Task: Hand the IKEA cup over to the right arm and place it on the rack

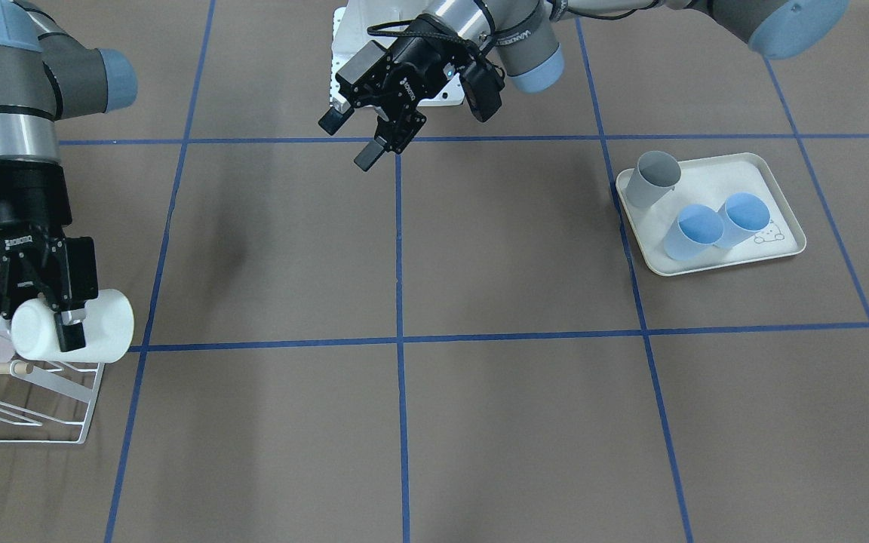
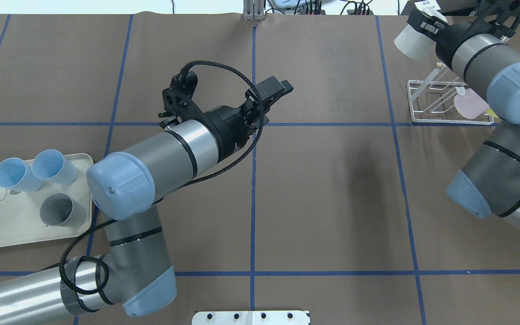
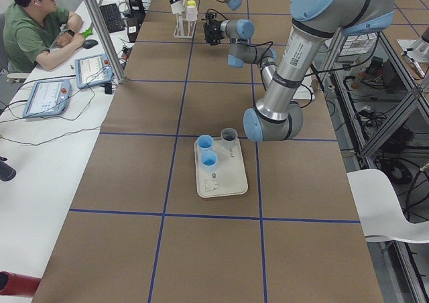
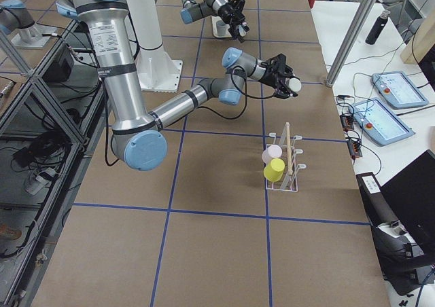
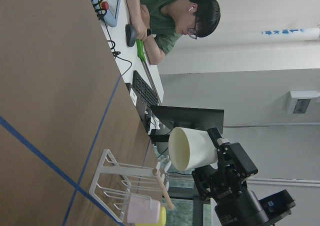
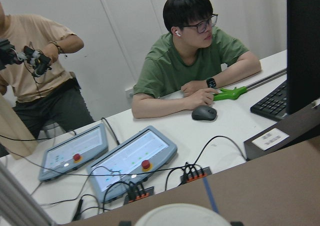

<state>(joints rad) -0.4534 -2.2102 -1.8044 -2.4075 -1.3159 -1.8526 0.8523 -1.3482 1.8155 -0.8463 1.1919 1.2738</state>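
Seen from overhead, the brown table (image 2: 332, 203) is carrying a blue tape grid (image 2: 253, 203). A cream tray (image 2: 11, 219) is sitting at nine o'clock, the white wire rack (image 2: 440, 103) is standing at two o'clock, and a white bolted plate (image 2: 251, 317) is lying at six o'clock.

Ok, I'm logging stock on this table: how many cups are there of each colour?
white cup: 1
blue cups: 2
grey cup: 1
pink cup: 1
yellow cup: 1
Total: 6
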